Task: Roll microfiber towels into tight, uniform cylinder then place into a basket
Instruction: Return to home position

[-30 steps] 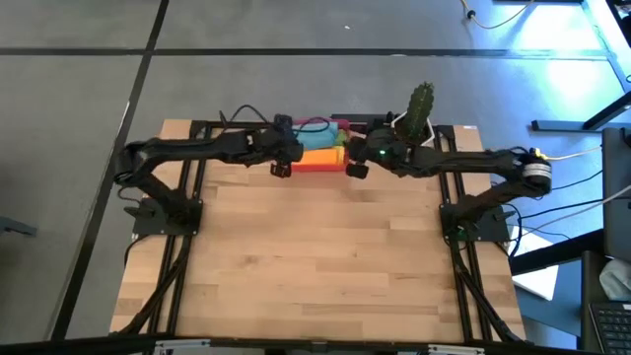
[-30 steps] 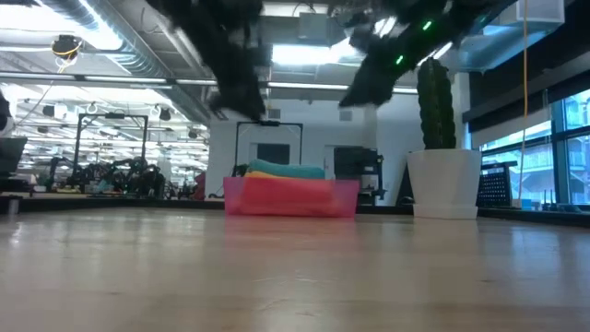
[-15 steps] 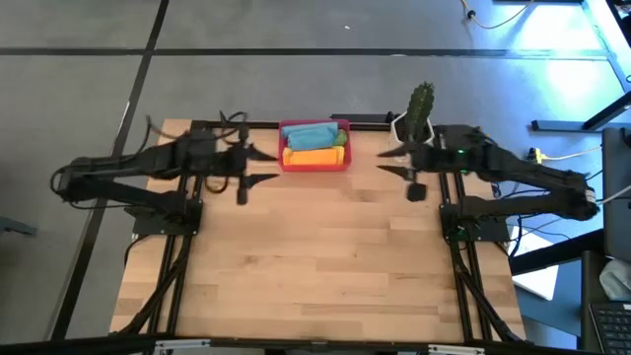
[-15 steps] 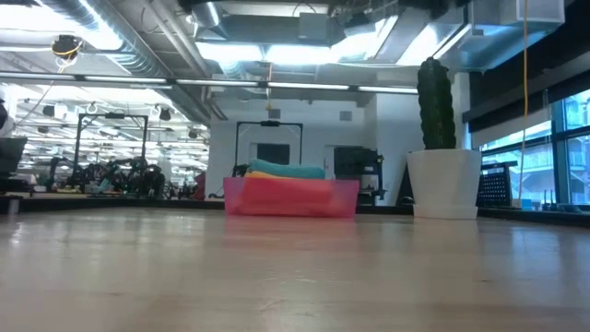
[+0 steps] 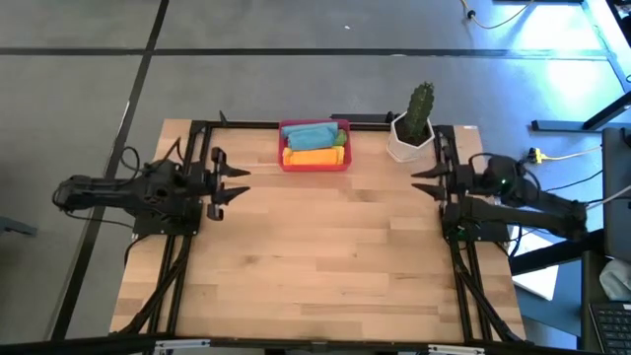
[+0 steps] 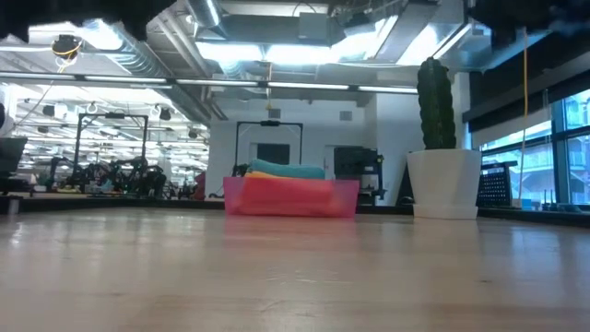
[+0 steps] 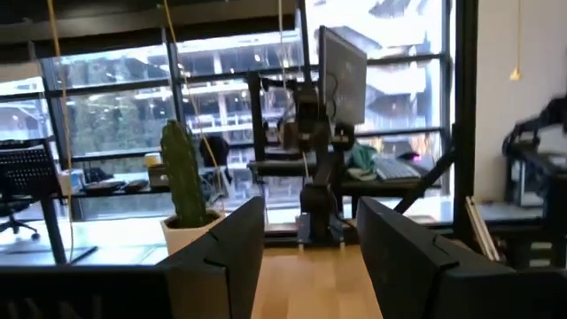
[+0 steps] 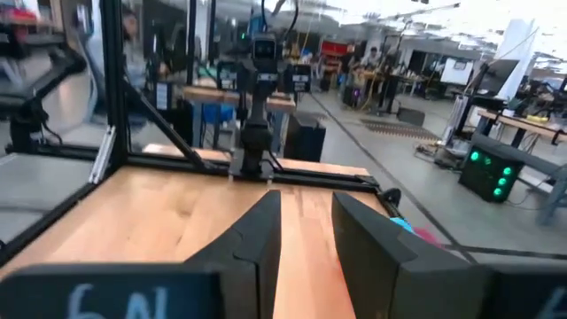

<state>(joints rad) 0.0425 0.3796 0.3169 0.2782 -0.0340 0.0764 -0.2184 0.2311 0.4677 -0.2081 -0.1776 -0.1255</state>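
The microfiber towels (image 5: 314,145), teal, orange and green, lie packed in the red basket (image 5: 314,167) at the far middle of my wooden table (image 5: 315,266), unmoved. Both my arms have drawn back since half a second ago: my left gripper (image 5: 235,182) sits by the left edge and my right gripper (image 5: 425,182) by the right edge, each with fingers spread and empty. A potted cactus (image 5: 406,146) stands right of the basket, and a lit workshop hall lies beyond.

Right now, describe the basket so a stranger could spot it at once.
Find the wooden table; the basket sits midway along its far edge, left of the white cactus pot. It is the only red thing there, a shallow tray packed with rolled towels.
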